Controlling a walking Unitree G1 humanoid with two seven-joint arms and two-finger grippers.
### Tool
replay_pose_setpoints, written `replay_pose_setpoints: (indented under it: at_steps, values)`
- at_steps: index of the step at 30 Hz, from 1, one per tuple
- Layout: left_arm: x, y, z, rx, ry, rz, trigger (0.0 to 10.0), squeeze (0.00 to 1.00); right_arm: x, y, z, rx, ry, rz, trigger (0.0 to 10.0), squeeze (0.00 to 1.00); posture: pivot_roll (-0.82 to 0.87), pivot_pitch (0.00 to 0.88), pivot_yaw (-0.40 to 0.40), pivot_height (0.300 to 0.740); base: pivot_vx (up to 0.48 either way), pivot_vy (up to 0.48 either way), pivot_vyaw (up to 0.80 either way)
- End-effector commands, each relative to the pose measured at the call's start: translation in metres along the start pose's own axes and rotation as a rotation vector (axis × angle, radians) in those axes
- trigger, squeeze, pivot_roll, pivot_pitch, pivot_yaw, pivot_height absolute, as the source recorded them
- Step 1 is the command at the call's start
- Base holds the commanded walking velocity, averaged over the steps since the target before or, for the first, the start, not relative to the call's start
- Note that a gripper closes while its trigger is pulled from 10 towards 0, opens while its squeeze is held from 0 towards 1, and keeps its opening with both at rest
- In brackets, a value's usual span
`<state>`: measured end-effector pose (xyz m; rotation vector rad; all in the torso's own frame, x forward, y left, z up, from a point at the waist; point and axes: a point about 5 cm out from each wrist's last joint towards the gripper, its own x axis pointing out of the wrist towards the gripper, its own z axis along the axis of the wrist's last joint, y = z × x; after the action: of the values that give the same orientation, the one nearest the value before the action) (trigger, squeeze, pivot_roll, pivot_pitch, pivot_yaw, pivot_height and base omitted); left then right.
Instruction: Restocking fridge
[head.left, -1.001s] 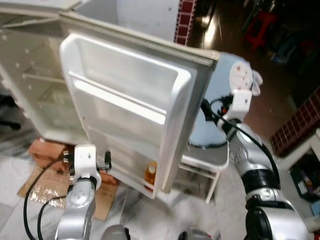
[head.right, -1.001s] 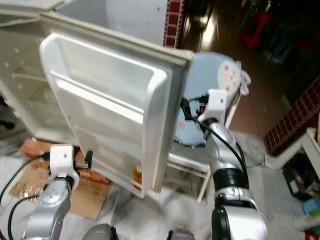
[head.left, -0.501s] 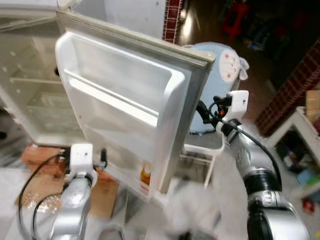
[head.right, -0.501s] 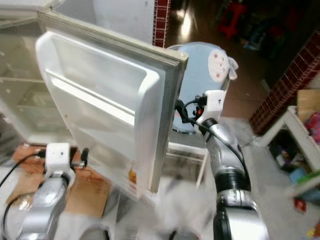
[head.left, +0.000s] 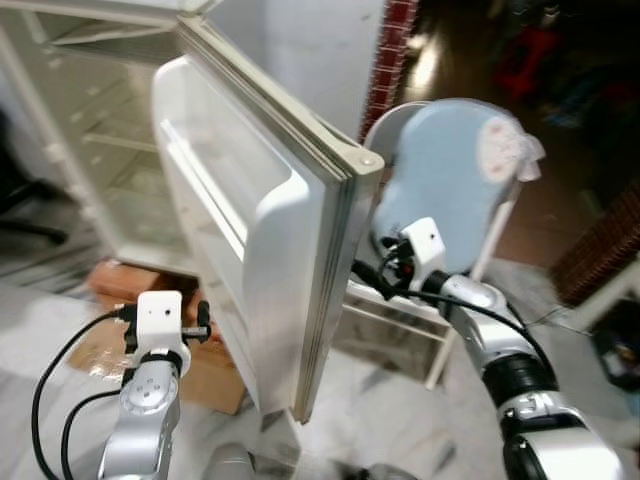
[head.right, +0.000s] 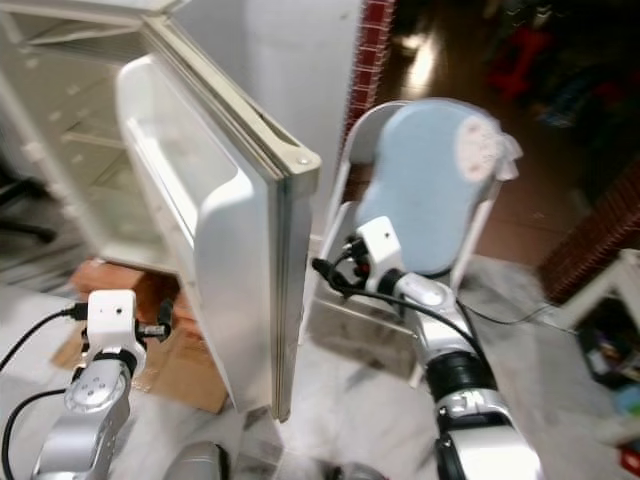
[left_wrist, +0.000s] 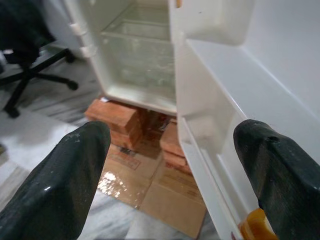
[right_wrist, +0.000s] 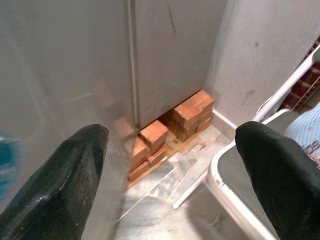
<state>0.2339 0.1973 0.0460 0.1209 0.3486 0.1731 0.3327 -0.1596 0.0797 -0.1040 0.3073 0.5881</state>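
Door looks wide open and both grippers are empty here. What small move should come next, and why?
Probably draw the right gripper back from behind the fridge door: its jaws are open and hold nothing. The left gripper, also open and empty, faces the door shelves, where an orange bottle sits low, so stock must be fetched.

Head views look down at the open fridge door; wrist views flank it close, sharing the bricks

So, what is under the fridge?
The fridge stands on stacked red bricks, which rest on flattened cardboard over the marble floor. How far the bricks run beneath it is hidden by the cabinet.
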Motion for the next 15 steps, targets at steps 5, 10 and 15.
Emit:
replay_pose_setpoints:
  at_steps: [5,10,15]
  values:
    - [-0.003,-0.002,-0.002,-0.021,0.025,-0.069,10.0,0.0,0.007,0.007,0.014,-0.043,-0.035,0.024,10.0,0.0,0.15,0.052,-0.065,0.74,0.0,0.0,0.0]
    - [-0.018,-0.014,-0.01,0.017,0.07,-0.236,10.0,0.0,0.014,0.019,0.018,-0.082,-0.052,0.079,10.0,0.0,0.15,0.057,-0.062,0.74,0.0,0.0,0.0]
    - [-0.025,-0.016,-0.002,0.071,-0.038,-0.271,10.0,0.0,0.02,0.021,0.025,-0.07,-0.061,0.057,10.0,0.0,0.15,0.06,-0.065,0.74,0.0,0.0,0.0]
